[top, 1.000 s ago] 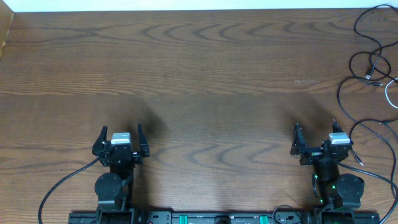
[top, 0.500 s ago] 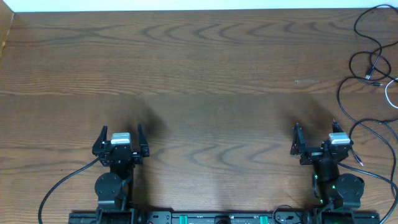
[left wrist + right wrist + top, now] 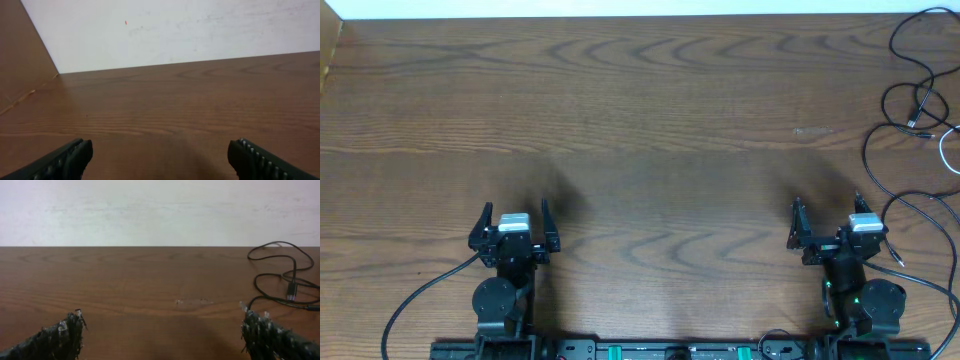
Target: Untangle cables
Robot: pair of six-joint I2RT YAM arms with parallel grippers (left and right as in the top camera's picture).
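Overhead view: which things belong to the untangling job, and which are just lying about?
Job: black cable, white cable, left gripper, right gripper, both open.
Lying about: wooden table, left arm's own thick cable.

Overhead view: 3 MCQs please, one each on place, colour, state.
1. Where on the table do the cables lie? A centre; B far right; C far left.
2. Colour of the looped cable in the right wrist view? A black; B red; C yellow.
3. Right gripper? A shut on a cable; B shut, empty; C open, empty.

B: the loops hug the right edge.
A: the cord and its plug are dark black.
C: the jaws stand wide apart with nothing between them.
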